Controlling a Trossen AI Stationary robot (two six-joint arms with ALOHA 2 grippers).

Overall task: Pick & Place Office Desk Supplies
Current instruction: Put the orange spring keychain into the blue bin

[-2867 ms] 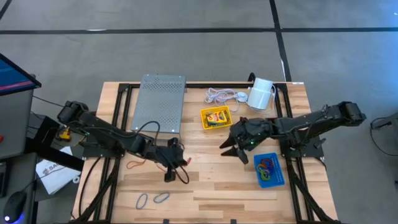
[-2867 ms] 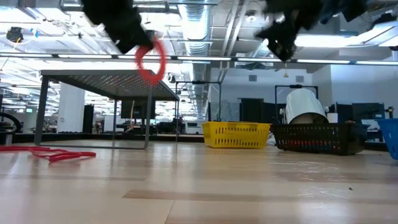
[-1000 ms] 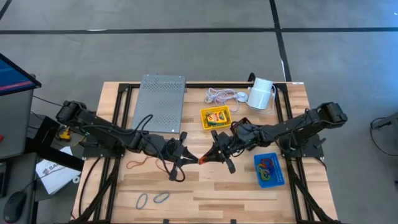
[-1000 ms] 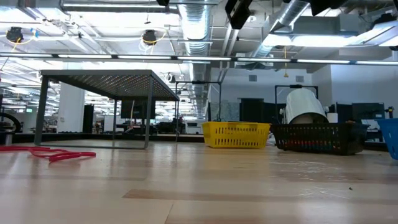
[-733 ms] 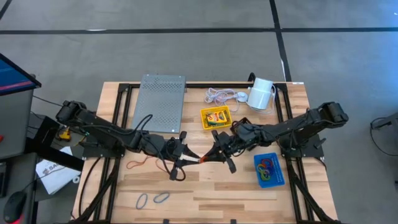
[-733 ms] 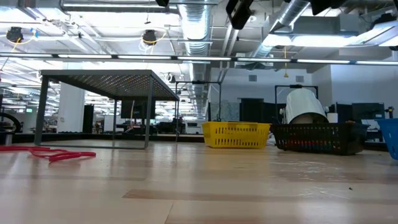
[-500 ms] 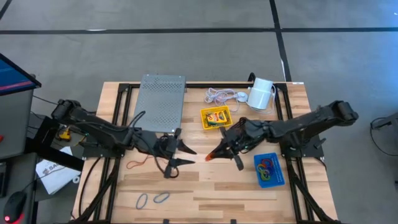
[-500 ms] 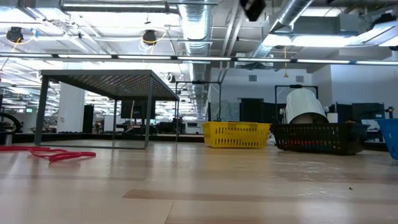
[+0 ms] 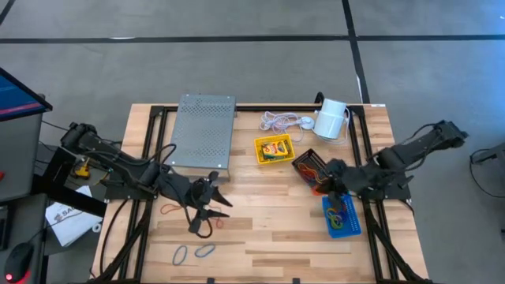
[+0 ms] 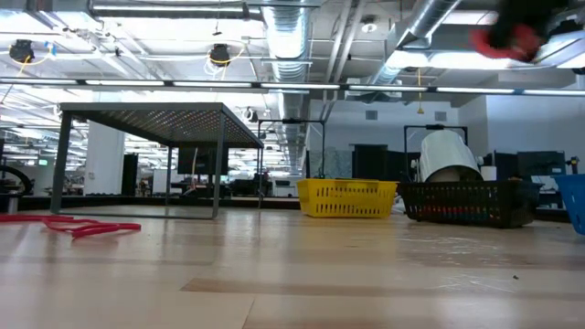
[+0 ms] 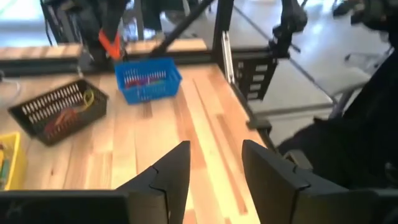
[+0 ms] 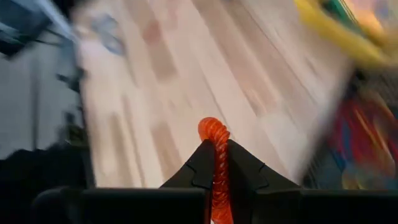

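My left gripper [image 9: 207,205] is held high with fingers spread apart; my right gripper [image 12: 214,163] is pinched closed, arm stretched sideways.

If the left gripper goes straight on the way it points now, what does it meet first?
Probably nothing on the table. The open left gripper faces bare wood toward the table's right edge; the blue tray and black tray lie off to one side. Depth is uncertain.

An orange-red rubber band [image 12: 214,149] hangs pinched in the right claw [image 12: 215,163] above the black mesh tray [image 9: 309,168].
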